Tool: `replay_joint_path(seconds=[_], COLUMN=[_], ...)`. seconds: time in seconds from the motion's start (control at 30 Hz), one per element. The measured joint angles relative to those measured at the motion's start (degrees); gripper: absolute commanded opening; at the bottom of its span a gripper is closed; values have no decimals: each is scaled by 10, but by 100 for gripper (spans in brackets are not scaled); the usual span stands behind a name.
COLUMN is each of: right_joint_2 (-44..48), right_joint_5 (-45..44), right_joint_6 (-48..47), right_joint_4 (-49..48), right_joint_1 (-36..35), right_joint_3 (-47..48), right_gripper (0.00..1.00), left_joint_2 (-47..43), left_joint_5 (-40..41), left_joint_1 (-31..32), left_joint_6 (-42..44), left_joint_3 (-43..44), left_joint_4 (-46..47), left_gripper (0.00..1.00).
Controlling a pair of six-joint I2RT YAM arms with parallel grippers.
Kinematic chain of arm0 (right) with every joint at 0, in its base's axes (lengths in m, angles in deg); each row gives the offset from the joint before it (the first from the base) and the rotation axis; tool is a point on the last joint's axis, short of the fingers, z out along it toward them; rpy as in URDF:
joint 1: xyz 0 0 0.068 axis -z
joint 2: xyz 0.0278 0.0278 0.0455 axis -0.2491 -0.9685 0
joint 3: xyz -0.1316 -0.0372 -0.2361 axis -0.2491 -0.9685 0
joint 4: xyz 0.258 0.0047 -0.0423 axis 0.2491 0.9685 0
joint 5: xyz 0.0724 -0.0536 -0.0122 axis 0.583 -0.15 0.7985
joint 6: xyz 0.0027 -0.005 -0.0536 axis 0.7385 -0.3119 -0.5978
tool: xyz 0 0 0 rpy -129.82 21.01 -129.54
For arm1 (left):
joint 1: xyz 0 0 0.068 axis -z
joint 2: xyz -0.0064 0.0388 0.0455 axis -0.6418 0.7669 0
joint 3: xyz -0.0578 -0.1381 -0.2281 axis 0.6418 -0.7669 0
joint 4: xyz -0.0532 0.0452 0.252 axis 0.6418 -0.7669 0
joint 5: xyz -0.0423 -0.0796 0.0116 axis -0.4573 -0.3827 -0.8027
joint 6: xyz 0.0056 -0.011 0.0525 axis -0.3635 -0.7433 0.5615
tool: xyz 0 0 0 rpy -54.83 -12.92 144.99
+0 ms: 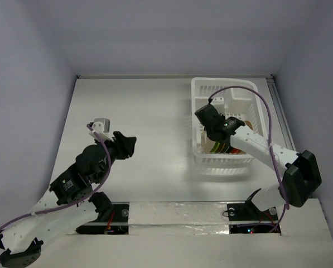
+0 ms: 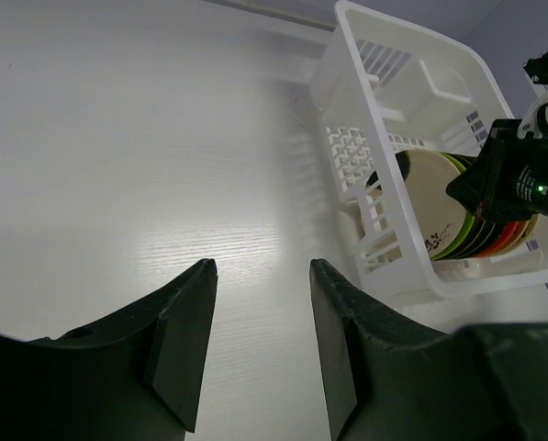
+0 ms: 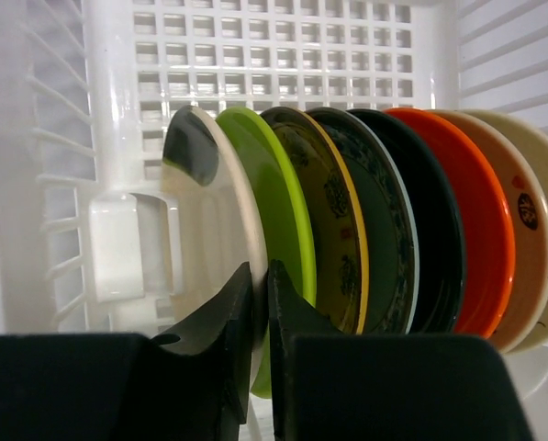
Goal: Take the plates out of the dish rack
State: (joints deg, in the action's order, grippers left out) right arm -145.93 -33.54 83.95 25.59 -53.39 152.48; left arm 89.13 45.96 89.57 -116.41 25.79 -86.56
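Note:
The white dish rack (image 1: 225,81) stands at the back right, and several plates stand on edge in a row inside it. In the right wrist view the row runs from a cream plate (image 3: 209,220) through lime green (image 3: 278,202), yellow-rimmed patterned (image 3: 338,211), dark patterned (image 3: 388,230), black, orange-red (image 3: 480,230) and beige (image 3: 523,239). My right gripper (image 3: 260,276) is inside the rack (image 3: 274,55), shut on the cream plate's rim at the end of the row. My left gripper (image 2: 260,266) is open and empty above bare table, left of the rack (image 2: 411,101).
The right arm (image 1: 255,142) reaches over the rack's right wall. Grey walls close in the table (image 1: 133,111) at the back and sides. A taped strip (image 1: 177,215) runs along the near edge between the arm bases.

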Motion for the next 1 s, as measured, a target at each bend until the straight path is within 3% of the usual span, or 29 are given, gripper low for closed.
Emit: replay_joint_path(seconds=[0.4,0.77,1.0], right_joint_2=[1,42,88], right_joint_5=[-30,-45,76], right_joint_6=[-50,-65,-74], right_joint_4=[72,71,-4], right_joint_1=[0,2,-31], right_joint_3=[91,155,158], right_gripper=[2,0,0], left_joint_2=[0,-2,-30], left_joint_5=[-9,-14,-8], left_joint_1=[-10,-11,-31], left_joint_6=[6,8,8], left_joint_3=[0,-2,-3], left_joint_4=[1,4,9], left_gripper=[42,43,42])
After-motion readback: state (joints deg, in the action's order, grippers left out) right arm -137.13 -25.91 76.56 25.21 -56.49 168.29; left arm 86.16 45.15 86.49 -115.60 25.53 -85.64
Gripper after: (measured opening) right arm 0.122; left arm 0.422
